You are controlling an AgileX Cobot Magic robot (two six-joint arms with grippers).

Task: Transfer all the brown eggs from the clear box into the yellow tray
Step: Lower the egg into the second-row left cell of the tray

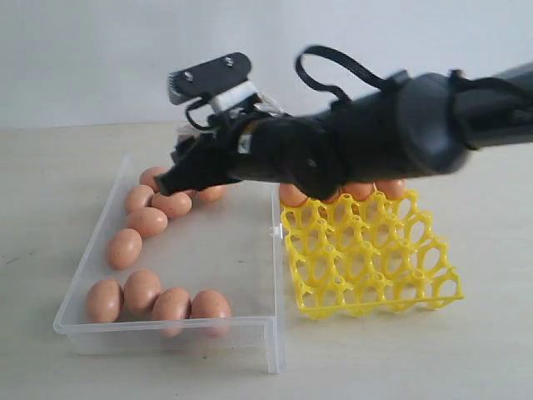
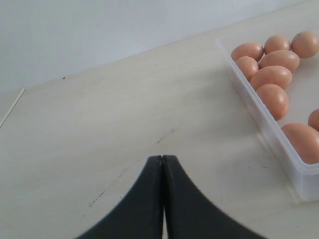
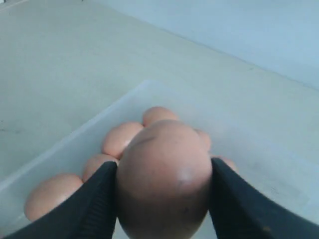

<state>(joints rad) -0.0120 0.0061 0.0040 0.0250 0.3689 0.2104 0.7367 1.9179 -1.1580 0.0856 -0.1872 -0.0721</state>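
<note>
My right gripper (image 3: 163,199) is shut on a brown egg (image 3: 164,169), held between both black fingers (image 3: 94,204) above the clear box (image 3: 75,149). More brown eggs (image 3: 119,139) lie below it. In the exterior view this arm reaches across the middle, with its gripper (image 1: 172,179) over the far end of the clear box (image 1: 166,327). Several brown eggs (image 1: 146,221) line the box's left side and front (image 1: 171,304). The yellow tray (image 1: 366,258) stands right of the box, with eggs (image 1: 291,197) in its back row. My left gripper (image 2: 163,158) is shut and empty over bare table beside the box (image 2: 279,144).
The right arm's black body (image 1: 375,133) hangs over the tray's back row and hides part of it. A small clasp (image 1: 274,231) juts from the box wall facing the tray. The pale tabletop (image 2: 99,124) meets a plain wall behind.
</note>
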